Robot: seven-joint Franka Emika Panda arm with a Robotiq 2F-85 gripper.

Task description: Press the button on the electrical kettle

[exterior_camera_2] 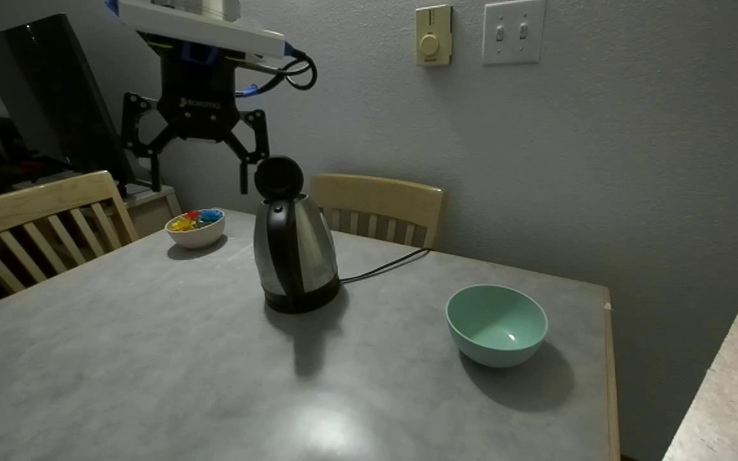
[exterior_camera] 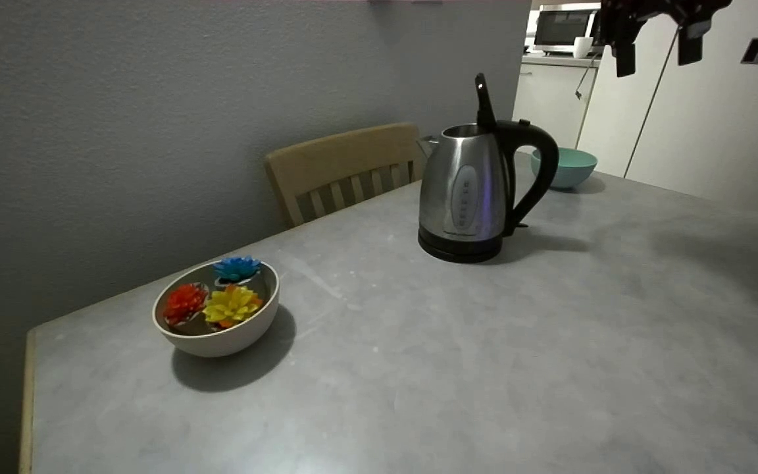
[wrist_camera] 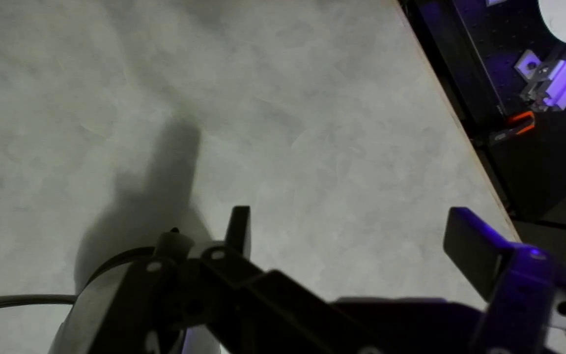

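The electrical kettle (exterior_camera: 441,197) stands upright on the grey table, brushed steel with a black base. It also shows in an exterior view (exterior_camera_2: 318,250), and partly at the wrist view's lower left (wrist_camera: 99,307), mostly hidden by a finger. Its black lid (exterior_camera: 485,102) stands open, upright. A small button (exterior_camera: 524,122) sits on top of the black loop handle (exterior_camera: 548,161); a small black tab (exterior_camera: 522,226) juts out near the handle's foot. My gripper (exterior_camera_2: 200,186) is wide open and empty, above table height and apart from the kettle. It also shows in the wrist view (wrist_camera: 347,221).
A white bowl (exterior_camera: 221,343) holds colourful flowers. A teal bowl (exterior_camera_2: 496,352) stands on the kettle's handle side. A black cord (exterior_camera_2: 385,267) runs from the kettle to the table's edge. Wooden chairs (exterior_camera_2: 378,198) (exterior_camera_2: 42,208) and a grey wall border the table (exterior_camera_2: 151,358).
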